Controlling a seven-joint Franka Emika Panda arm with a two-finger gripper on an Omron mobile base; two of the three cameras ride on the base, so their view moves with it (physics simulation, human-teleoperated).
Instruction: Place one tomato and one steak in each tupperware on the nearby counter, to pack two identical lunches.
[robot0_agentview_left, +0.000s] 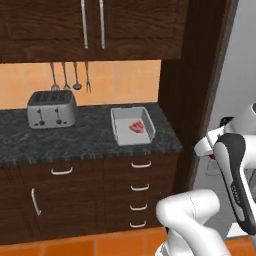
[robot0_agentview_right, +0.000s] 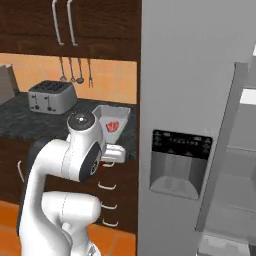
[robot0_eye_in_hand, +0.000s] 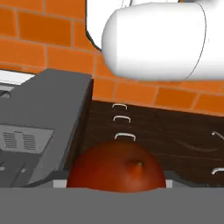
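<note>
A red tomato (robot0_eye_in_hand: 116, 168) bulges up at the bottom of the hand view, right where my fingers rise, and their tips are hidden behind it. My gripper (robot0_agentview_right: 106, 161) hangs in front of the drawers, shut on the tomato, well short of the counter (robot0_agentview_left: 75, 140). One light grey tupperware (robot0_agentview_left: 132, 126) rests on the counter's right end, near the tall wooden panel. A red steak (robot0_agentview_left: 137, 127) lies inside it. In the right base view the tupperware (robot0_agentview_right: 111, 117) and steak (robot0_agentview_right: 113, 126) sit just behind my arm.
A silver toaster (robot0_agentview_left: 51, 109) stands at the counter's left, with utensils (robot0_agentview_left: 70, 77) hanging on the orange wall above. The grey fridge (robot0_agentview_right: 180, 165) rises to the right of the counter, its door (robot0_agentview_right: 225, 150) swung open. Dark drawers (robot0_agentview_left: 140, 187) sit under the counter.
</note>
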